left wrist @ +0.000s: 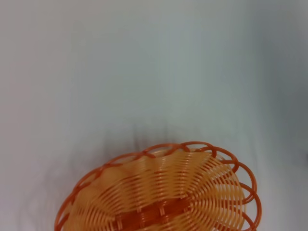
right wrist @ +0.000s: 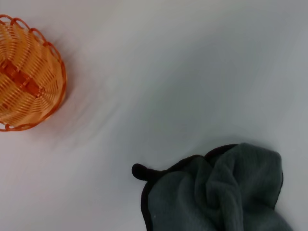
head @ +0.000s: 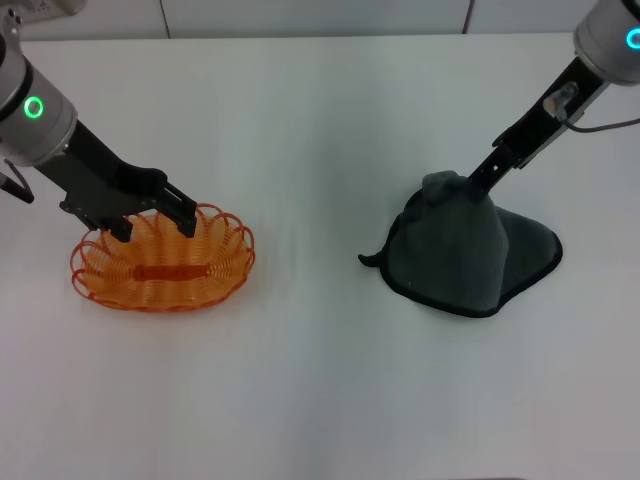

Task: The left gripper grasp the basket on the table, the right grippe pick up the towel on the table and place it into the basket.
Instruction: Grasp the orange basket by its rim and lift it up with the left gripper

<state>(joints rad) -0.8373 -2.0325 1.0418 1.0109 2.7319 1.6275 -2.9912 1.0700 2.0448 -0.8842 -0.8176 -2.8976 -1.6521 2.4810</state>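
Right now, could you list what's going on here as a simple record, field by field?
basket: orange wire, on white table, nothing inside
left claw: at the basket's far rim, fingers spread
towel: dark grey, lying crumpled on the table
right claw: open above the towel
progress: towel not yet in basket

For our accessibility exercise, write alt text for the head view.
The right gripper is open above a dark grey towel lying crumpled on the white table. Across the table, the left gripper straddles the far rim of an empty orange basket.
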